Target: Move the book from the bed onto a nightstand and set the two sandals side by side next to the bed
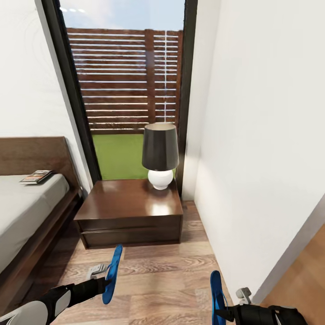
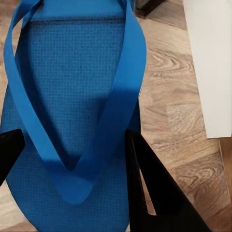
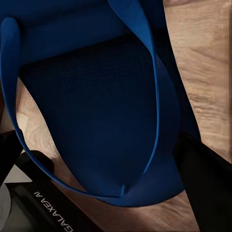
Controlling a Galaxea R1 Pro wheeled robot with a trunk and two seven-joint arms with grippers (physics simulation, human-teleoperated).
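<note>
1 blue sandal point(image 1: 113, 273) per gripper, left point(image 1: 103, 282) and right point(image 1: 225, 311)

The sandal point(image 2: 72, 121) in my left gripper point(image 2: 72, 154) is matt blue with a finely dimpled footbed and smooth straps. The nightstand point(image 1: 131, 203) is dark wood with a glossy top, and the floor point(image 1: 167, 271) is grained wood plank; the lamp point(image 1: 160, 155) has a glossy white base

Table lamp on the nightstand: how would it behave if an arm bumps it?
The lamp looks top-heavy: a wide dark shade over a small round white base, so it would probably tip rather than slide. The base may be ceramic, so possibly fragile. The nightstand top is glossy, so a low push might skid it.
</note>
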